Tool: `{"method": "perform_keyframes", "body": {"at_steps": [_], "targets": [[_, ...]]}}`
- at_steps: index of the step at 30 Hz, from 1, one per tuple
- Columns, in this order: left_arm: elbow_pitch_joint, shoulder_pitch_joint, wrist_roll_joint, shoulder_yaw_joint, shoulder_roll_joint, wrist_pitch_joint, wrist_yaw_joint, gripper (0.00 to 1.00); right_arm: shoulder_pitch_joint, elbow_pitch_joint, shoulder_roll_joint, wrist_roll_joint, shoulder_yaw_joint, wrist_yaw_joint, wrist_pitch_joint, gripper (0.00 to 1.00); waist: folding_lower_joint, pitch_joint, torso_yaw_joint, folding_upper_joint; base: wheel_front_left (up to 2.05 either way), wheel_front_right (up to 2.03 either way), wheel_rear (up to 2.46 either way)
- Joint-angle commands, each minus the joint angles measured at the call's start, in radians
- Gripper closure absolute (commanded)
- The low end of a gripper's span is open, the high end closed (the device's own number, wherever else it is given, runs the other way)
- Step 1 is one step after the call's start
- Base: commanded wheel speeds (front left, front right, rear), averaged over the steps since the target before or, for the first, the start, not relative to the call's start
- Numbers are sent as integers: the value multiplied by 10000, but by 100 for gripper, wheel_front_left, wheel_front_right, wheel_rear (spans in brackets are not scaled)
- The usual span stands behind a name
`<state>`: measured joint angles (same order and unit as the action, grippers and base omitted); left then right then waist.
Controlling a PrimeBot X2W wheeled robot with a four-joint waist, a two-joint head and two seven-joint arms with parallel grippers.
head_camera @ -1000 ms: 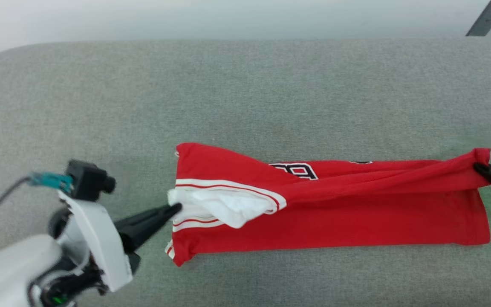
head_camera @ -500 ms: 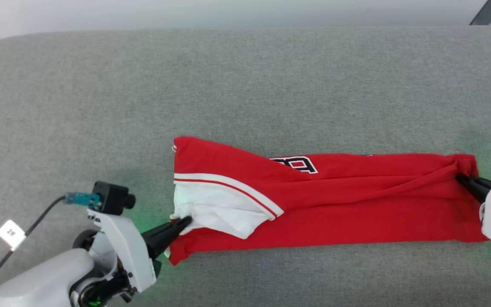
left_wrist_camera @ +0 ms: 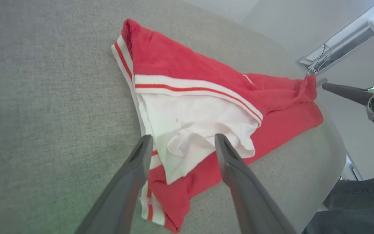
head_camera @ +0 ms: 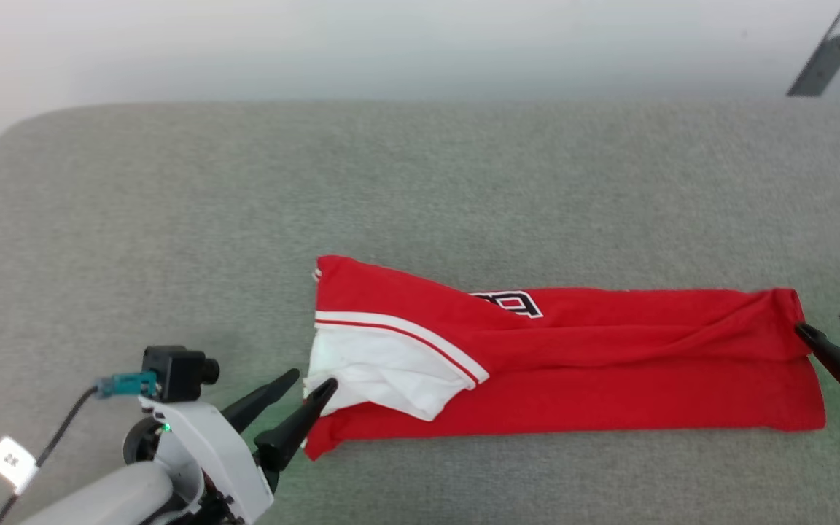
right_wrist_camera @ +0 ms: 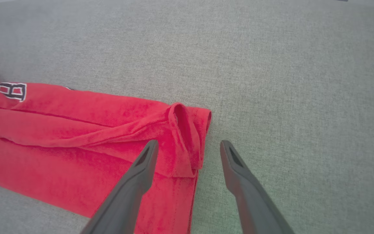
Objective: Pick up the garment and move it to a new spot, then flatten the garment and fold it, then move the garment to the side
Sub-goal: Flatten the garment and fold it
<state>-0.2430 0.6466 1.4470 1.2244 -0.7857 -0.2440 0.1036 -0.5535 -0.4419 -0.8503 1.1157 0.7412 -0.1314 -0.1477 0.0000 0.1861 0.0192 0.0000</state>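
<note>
While splayed open, straddles white sleeve (head_camera: 383,364) of red jersey (head_camera: 609,379) (left pincer (head_camera: 314,377)); equally open, straddles hem corner (right pincer (head_camera: 821,323)). Lies folded lengthwise on grey tabletop (head_camera: 420,182).

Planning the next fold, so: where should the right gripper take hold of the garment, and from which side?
Likely the raised bunched ridge at the garment's right end. Come from the right, low over the grey surface: the ridge stands proud, the rest lies flat, and the open right gripper faces it.
</note>
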Motion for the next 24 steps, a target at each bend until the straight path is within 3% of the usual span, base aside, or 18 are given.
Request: {"method": "perform_keyframes", "body": {"at_steps": [1, 6, 15, 18, 24], "targets": [[61, -274, -93, -167, 49, -107, -106, 0, 306, 51, -118, 165, -132, 17, 75, 0, 0, -447, 411, 0, 0, 0, 0], [312, -1471, -604, -2004, 840, -202, -487, 0, 1149, 35, -414, 789, -575, 17, 240, 0, 0, -609, 955, 0, 0, 0, 0], [196, -3944, -2634, -5173, 2637, -196, -203, 0, 2329, -113, -760, 1580, -1470, 17, 513, 0, 0, -506, 2023, 0, 0, 0, 0], [92, -4238, -3730, -5967, 3084, -198, -177, 0, 2674, -214, -957, 1740, -1703, 17, 357, 0, 0, -480, 2241, 0, 0, 0, 0], [229, -4714, -6879, -7867, 3879, -195, -590, 0, 2957, -611, -1121, 2201, -2023, 17, -704, 0, 0, -397, 2329, 0, 0, 0, 0]]}}
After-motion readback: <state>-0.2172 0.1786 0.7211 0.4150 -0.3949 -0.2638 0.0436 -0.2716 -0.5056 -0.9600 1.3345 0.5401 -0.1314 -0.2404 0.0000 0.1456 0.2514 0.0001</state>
